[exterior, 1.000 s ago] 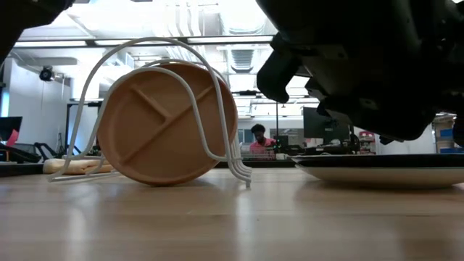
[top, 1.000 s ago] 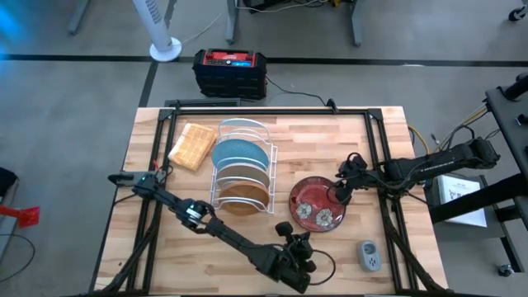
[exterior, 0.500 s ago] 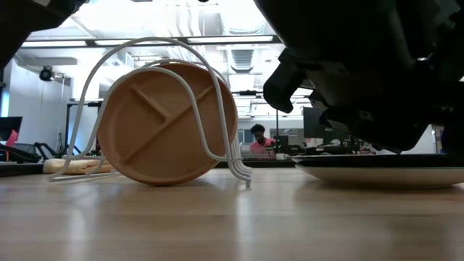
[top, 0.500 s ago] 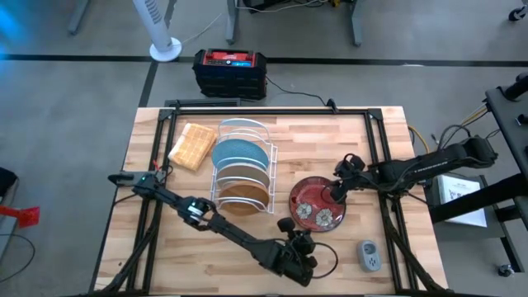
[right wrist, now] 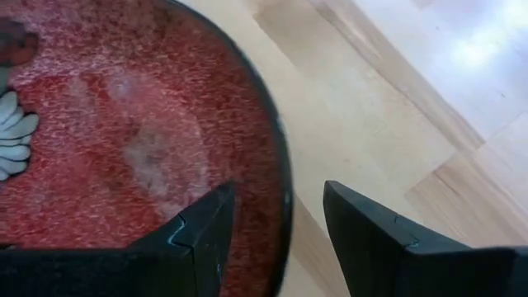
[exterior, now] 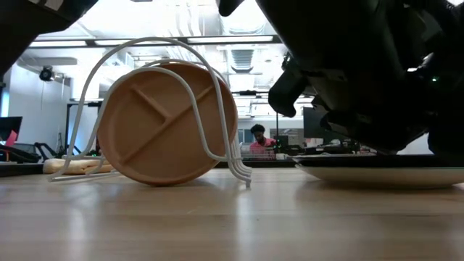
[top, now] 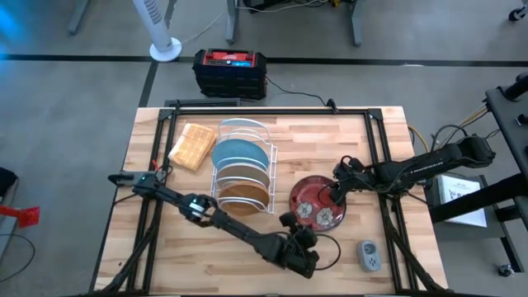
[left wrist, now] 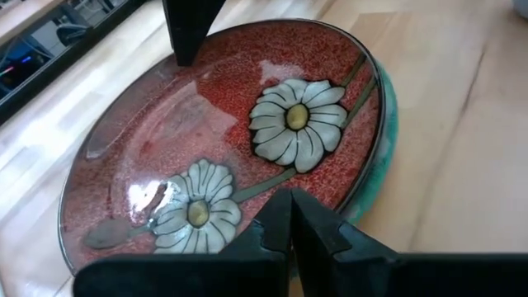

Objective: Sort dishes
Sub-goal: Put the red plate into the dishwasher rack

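Observation:
The red plate with white flowers (top: pixel 316 204) lies flat, its teal outer side showing beneath its rim, at the table's right middle. My left gripper (top: pixel 290 223) is shut, its tips (left wrist: pixel 290 213) at the red plate's near-left rim. My right gripper (top: pixel 336 193) is open over the plate's right rim (right wrist: pixel 285 206), with one finger (right wrist: pixel 206 227) above the plate's inside and the other (right wrist: pixel 363 227) outside it. In the white wire rack (top: pixel 244 125), a light blue plate (top: pixel 239 153) and a brown wooden divided plate (exterior: pixel 167 123) stand on edge. My left gripper's shut fingertips come slanting down from the near left to the red plate's near rim (left wrist: pixel 247 224); whether they touch it cannot be told. My right gripper's fingers stand on either side of the plate's right rim; whether the inner finger rests on the plate cannot be told.
A tan waffle-textured block (top: pixel 192 146) lies left of the rack. A small grey device (top: pixel 370 256) sits near the table's near right corner. Bare wood stretches along the near edge and behind the red plate.
My left gripper, still shut, has swung toward the far edge, up to the red plate's near-left rim. My right gripper has sunk a little over the plate's right rim with its fingers the same distance apart. The plates have not moved.

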Robot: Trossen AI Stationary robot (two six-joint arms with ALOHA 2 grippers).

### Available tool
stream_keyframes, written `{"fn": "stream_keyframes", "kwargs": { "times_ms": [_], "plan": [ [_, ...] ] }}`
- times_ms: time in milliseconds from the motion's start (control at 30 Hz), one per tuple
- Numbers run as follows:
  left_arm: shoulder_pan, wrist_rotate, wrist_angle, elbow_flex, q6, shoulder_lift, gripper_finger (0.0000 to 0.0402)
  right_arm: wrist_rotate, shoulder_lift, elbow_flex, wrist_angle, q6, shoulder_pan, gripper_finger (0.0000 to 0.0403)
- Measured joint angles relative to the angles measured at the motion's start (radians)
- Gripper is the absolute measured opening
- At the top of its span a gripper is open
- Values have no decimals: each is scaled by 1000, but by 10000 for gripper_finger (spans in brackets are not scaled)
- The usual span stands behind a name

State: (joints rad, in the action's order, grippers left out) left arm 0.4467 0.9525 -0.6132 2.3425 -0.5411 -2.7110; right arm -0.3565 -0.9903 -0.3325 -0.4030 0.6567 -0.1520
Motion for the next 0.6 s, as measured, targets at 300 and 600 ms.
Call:
{"fn": "stream_keyframes", "kwargs": {
  "times_ms": [300,600],
  "plan": [
    [-26,-56,-3,0,0,2,0,61,0,1,66,-28,1,181],
    [-36,-58,-20,0,-5,2,0,93,0,1,68,-26,1,174]
  ]
}}
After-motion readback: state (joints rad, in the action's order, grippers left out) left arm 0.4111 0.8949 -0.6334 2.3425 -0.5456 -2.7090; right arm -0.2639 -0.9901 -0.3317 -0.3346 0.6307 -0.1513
